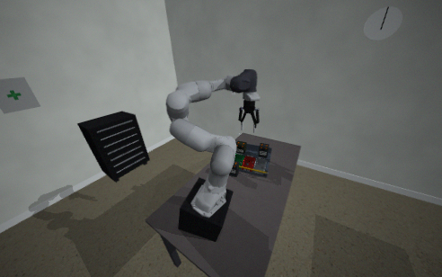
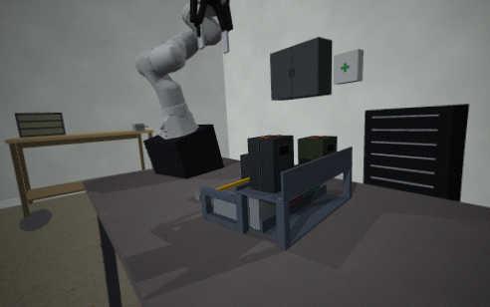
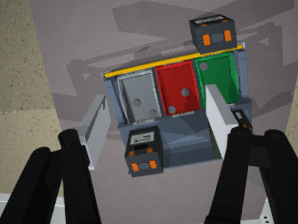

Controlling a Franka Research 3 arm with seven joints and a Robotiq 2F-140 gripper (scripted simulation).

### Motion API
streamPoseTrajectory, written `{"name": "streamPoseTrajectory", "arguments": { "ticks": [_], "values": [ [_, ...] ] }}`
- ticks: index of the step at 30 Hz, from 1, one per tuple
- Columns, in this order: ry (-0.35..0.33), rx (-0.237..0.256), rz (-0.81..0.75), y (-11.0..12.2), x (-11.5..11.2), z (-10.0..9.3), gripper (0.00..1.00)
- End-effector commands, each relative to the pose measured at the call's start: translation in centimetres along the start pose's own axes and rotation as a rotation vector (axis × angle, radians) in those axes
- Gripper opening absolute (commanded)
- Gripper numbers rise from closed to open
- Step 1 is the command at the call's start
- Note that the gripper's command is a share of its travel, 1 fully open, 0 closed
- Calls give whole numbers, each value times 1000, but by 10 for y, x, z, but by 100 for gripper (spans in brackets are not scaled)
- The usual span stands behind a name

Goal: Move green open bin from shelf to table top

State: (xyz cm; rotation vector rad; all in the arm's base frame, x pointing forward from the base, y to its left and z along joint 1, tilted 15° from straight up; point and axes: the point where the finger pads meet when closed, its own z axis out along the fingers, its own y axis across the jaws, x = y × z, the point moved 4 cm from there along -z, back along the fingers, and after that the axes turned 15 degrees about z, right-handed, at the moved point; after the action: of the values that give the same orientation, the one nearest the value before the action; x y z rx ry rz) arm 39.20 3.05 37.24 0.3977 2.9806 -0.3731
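The green bin (image 3: pixel 224 75) (image 1: pixel 240 160) stands in the shelf (image 3: pixel 187 142) (image 2: pixel 319 171), at the right end of the row in the wrist view. A grey round part shows in it; my right finger overlaps its lower left corner there. The red bin (image 3: pixel 176 90) (image 1: pixel 249 163) is in the middle, and the grey bin (image 3: pixel 135 92) (image 1: pixel 261 165) at the other end, both with round parts. My gripper (image 3: pixel 156 103) (image 1: pixel 248 129) (image 2: pixel 213 49) is open and empty, high above the shelf, fingers pointing down.
A yellow bar (image 3: pixel 150 67) (image 1: pixel 252 169) runs along the bins' front. A dark box (image 3: pixel 215 40) stands before the green bin, at the bar. Another dark box (image 3: pixel 143 150) (image 2: pixel 271 161) is behind the grey bin; an olive box (image 2: pixel 317 149) is behind the green one.
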Motion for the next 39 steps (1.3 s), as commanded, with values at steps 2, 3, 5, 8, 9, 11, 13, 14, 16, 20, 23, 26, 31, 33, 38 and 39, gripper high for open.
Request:
{"name": "streamPoseTrajectory", "arguments": {
  "ticks": [2, 3, 5, 8, 9, 11, 13, 14, 16, 20, 23, 26, 31, 33, 38, 39],
  "values": [
    [23, -3, 34, 2, 2, -2, 57],
    [23, -3, 34, 2, 2, -2, 57],
    [23, -3, 34, 2, 2, -2, 57],
    [23, -3, 34, 2, 2, -2, 57],
    [23, -3, 34, 2, 2, -2, 57],
    [19, -3, 25, 9, -9, -18, 57],
    [22, -3, 31, 17, -18, -34, 57],
    [23, -3, 34, 21, -23, -42, 57],
    [23, -3, 34, 21, -23, -42, 57],
    [23, -3, 34, 21, -23, -42, 57],
    [23, -3, 34, 21, -23, -42, 57],
    [23, -3, 34, 21, -23, -42, 57],
    [23, -3, 34, 43, -50, -87, 57],
    [23, -3, 34, 43, -50, -87, 57],
    [23, -3, 34, 43, -50, -87, 57],
    [23, -3, 34, 43, -50, -87, 57]
  ]
}}
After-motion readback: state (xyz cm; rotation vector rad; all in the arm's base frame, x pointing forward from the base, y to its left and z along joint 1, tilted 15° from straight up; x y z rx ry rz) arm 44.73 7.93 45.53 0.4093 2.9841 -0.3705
